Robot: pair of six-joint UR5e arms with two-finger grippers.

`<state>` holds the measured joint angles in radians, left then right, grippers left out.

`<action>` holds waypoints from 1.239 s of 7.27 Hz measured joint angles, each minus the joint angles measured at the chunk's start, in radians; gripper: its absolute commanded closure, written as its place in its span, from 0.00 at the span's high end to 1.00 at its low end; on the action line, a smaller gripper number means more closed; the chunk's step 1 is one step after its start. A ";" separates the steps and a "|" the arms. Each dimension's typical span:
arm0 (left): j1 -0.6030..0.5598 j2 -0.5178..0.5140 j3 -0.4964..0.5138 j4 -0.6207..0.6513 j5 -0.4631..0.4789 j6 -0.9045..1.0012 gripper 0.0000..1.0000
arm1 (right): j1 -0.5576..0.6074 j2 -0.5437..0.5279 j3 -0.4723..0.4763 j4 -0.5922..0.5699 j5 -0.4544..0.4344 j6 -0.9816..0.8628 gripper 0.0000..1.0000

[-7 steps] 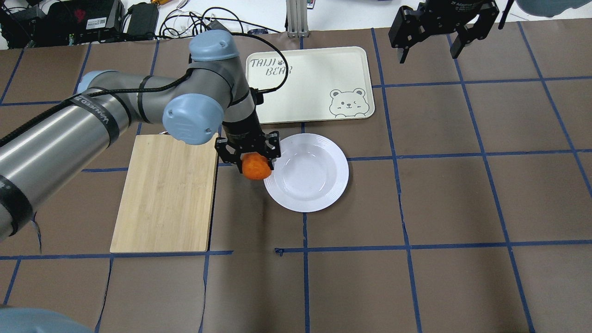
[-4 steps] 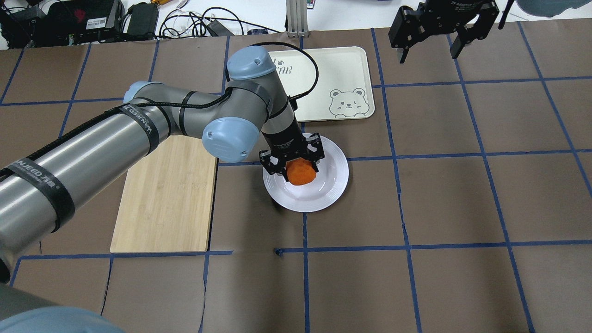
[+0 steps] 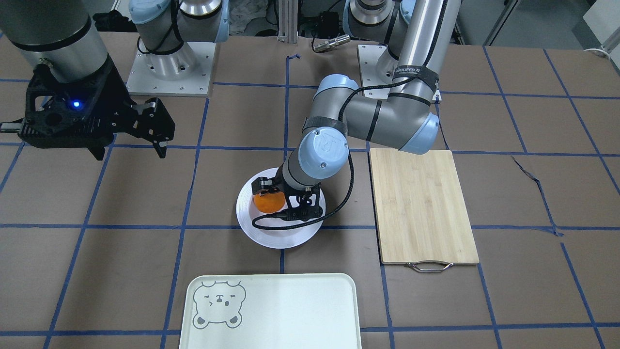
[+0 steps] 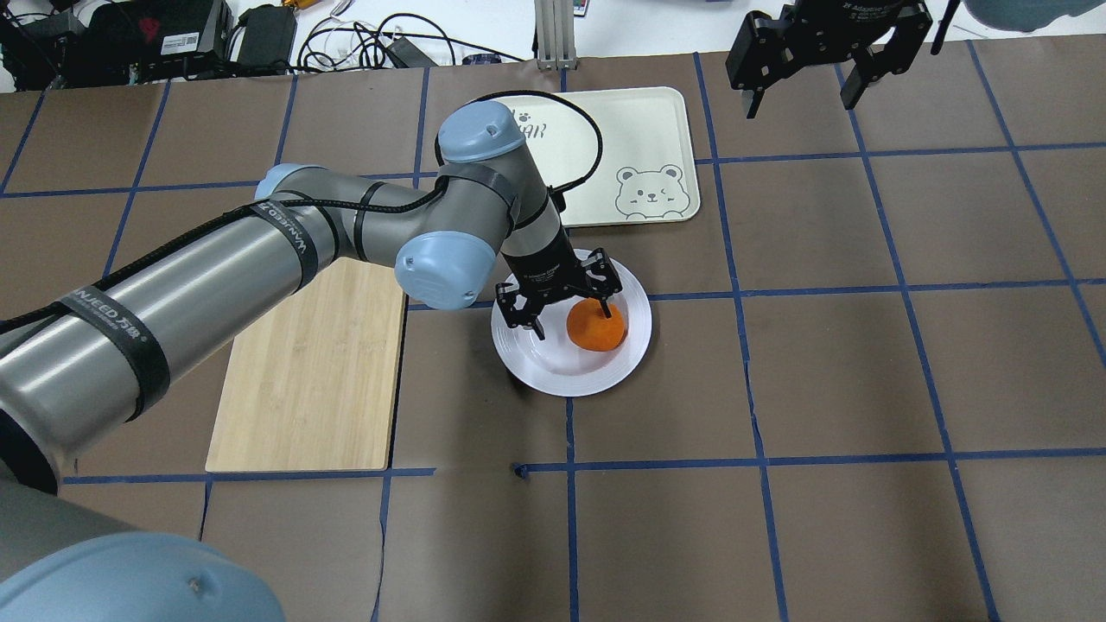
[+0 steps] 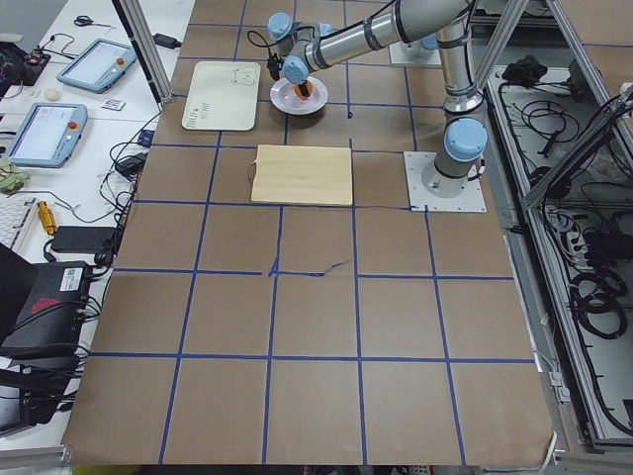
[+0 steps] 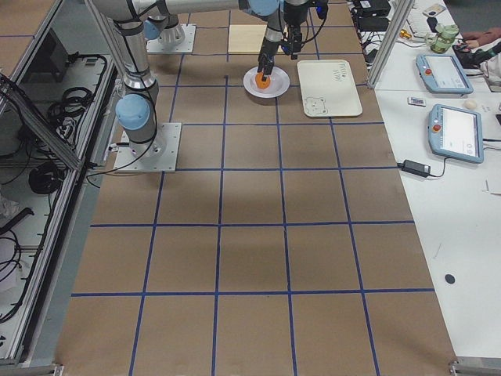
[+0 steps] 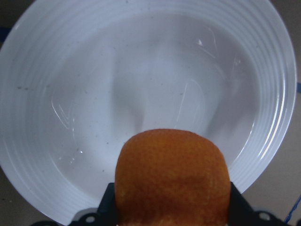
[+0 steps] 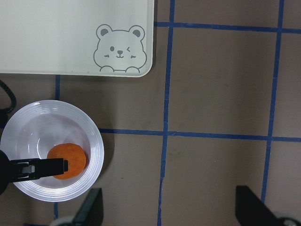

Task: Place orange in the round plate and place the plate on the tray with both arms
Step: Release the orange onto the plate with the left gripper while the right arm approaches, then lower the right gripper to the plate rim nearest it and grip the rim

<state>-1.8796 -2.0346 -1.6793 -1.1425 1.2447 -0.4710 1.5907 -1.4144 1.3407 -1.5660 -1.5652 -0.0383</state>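
Overhead exterior view: left tool (image 4: 572, 321) is hovering over plate (image 4: 562, 386), jaws parted; orange (image 4: 596, 326) is lying in its well, toward 3 o'clock; tray (image 4: 639, 130) is sitting at plate's 12 o'clock; right tool (image 4: 804, 97) is gaping.

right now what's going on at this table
The left hand is down over the round plate with the orange between its fingers, low in the plate's centre. The fingers are open and do not grip it. The right hand hangs open off to the side of the tray, touching nothing. The plate sits on the table, not yet on the tray.
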 measured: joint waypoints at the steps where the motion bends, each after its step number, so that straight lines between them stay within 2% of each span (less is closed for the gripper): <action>1: 0.007 0.023 0.011 -0.008 0.014 0.002 1.00 | 0.000 0.001 0.000 -0.004 0.001 0.001 1.00; 3: 0.035 0.103 0.078 -0.137 0.049 0.007 1.00 | -0.002 0.012 0.003 -0.033 0.040 0.001 1.00; 4: 0.047 0.152 0.140 -0.255 0.091 0.025 1.00 | -0.003 0.024 0.022 -0.059 0.104 0.002 1.00; 5: 0.057 0.195 0.202 -0.376 0.149 0.062 1.00 | -0.003 0.039 0.080 -0.127 0.160 0.003 1.00; 7: 0.070 0.284 0.264 -0.507 0.281 0.194 1.00 | -0.004 0.050 0.316 -0.422 0.240 0.004 1.00; 9: 0.080 0.362 0.246 -0.501 0.333 0.288 1.00 | -0.005 0.061 0.554 -0.698 0.312 0.004 1.00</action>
<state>-1.7994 -1.6724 -1.4335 -1.6435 1.5782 -0.1832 1.5862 -1.3534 1.8944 -2.2643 -1.2528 -0.0339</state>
